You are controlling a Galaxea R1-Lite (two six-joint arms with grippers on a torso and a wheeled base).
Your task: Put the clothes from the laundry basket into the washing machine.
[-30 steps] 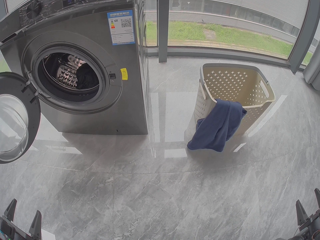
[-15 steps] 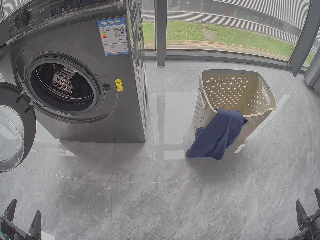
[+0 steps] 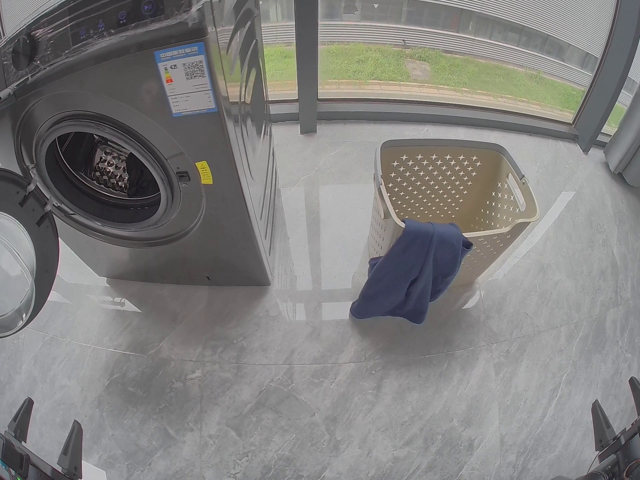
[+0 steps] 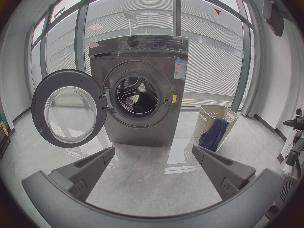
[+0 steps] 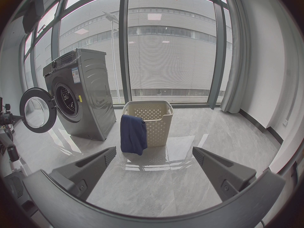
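The washer (image 3: 227, 188) stood on the left of the grey stone floor (image 3: 300, 395), with its round door (image 3: 45, 255) swung wide open towards the robot's left. Inside the drum, a dark piece of clothing (image 4: 142, 103) lay low down against the perforated metal wall. An energy label and a small yellow sticker sat on the front panel beside the opening, and clear film covered the control panel on top.

The basket (image 3: 437, 175), cream plastic with star-shaped holes, stood upright on the floor to the right of the washer and apart from it, close to the big window (image 3: 433, 35). A blue cloth (image 3: 410, 271) hung over the basket's near rim. Most of it draped down the outside wall, and its lower edge reached the floor or came very close to it. What else lay at the bottom of the basket could not be told.

Both arms were low and near the robot, well apart from the washer and the basket. The left gripper (image 3: 50, 416) was at the lower left of the head view, its two dark fingers spread wide and holding nothing; its wrist camera faced the open drum. The right gripper (image 3: 615, 395) was at the lower right, likewise spread wide and empty, its wrist camera facing the basket and the hanging cloth. A pale curtain (image 5: 234, 64) hung at the window's right end.
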